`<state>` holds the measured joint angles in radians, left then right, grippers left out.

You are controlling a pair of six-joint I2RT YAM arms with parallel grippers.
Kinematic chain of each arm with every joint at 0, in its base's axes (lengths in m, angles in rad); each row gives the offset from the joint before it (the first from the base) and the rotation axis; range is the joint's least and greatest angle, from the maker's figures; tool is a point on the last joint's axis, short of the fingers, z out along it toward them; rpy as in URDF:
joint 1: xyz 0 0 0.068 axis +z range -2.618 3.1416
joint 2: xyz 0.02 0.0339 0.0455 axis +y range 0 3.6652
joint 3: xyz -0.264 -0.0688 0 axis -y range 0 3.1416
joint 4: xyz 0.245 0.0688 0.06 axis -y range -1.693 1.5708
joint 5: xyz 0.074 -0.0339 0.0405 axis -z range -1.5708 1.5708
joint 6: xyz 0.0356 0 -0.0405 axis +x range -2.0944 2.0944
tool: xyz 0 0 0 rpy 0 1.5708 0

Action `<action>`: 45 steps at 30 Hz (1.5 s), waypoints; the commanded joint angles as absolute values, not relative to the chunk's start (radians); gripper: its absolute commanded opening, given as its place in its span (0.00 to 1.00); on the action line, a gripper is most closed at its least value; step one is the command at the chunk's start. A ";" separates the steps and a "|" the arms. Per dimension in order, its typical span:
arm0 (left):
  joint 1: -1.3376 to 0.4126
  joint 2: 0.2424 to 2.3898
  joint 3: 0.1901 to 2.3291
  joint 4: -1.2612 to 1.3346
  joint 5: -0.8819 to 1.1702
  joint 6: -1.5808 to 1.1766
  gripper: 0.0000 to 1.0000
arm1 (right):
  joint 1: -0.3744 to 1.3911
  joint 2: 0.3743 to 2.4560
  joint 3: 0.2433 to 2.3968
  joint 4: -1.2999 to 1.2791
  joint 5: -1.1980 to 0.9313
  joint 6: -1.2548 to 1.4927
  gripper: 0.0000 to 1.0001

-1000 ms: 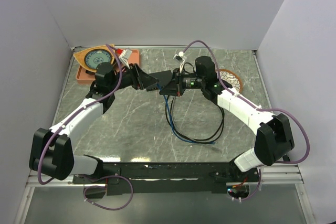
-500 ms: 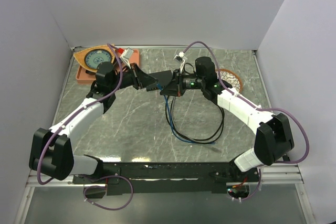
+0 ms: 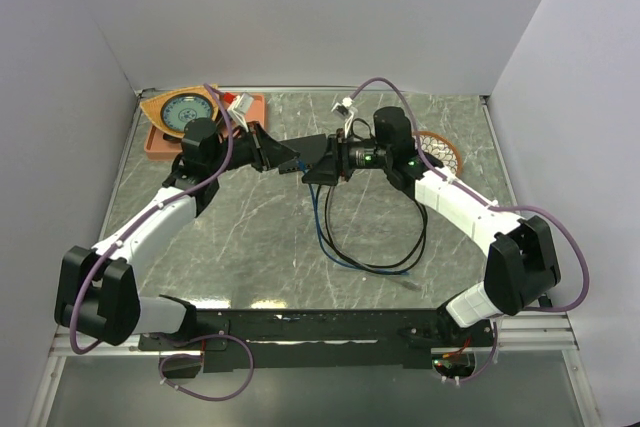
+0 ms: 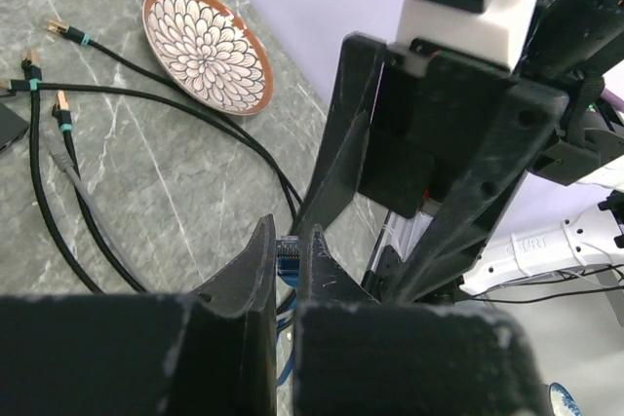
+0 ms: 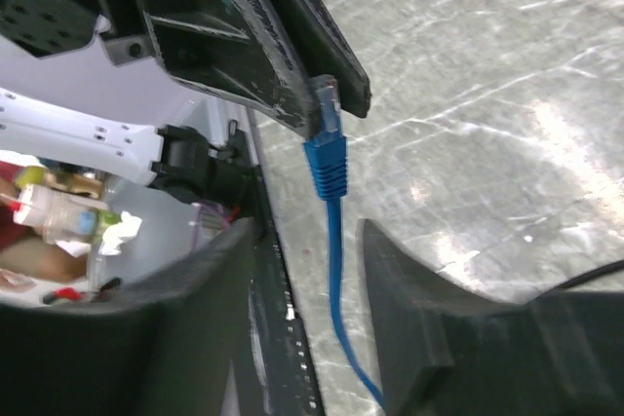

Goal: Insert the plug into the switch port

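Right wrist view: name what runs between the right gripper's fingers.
In the right wrist view, the blue cable hangs there; its plug is pinched above by the left gripper.

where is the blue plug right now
Right wrist view, mid-frame: the blue plug is pinched by the left fingers, its cable dropping between the open right fingers.

Bright, even, diffuse light fills the overhead view. The marble worktop (image 3: pixel 262 239) carries a pale sheen along its near edge, and the shadows are faint. In both wrist views the left end effector (image 4: pixel 290 252) and the right end effector (image 5: pixel 308 233) loom dark and soft-focused up close. The plug (image 5: pixel 325 110) is crisp, glare streaks the stone, and the left background blurs.
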<state>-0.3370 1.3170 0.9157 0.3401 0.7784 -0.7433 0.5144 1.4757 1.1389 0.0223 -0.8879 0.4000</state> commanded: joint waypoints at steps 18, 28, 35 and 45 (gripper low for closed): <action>-0.333 1.261 0.928 0.431 0.779 -0.767 0.01 | 0.439 1.399 1.120 0.206 -0.994 0.483 0.99; -0.333 1.238 0.951 0.361 0.779 -0.723 0.01 | 0.437 1.425 1.128 0.258 -1.023 0.525 0.99; -0.334 1.233 0.969 0.408 0.820 -0.727 0.01 | 0.437 1.424 1.123 0.325 -1.065 0.568 0.99; -0.334 1.212 0.936 0.581 0.905 -0.844 0.01 | 0.437 1.480 1.111 0.406 -1.063 0.621 0.95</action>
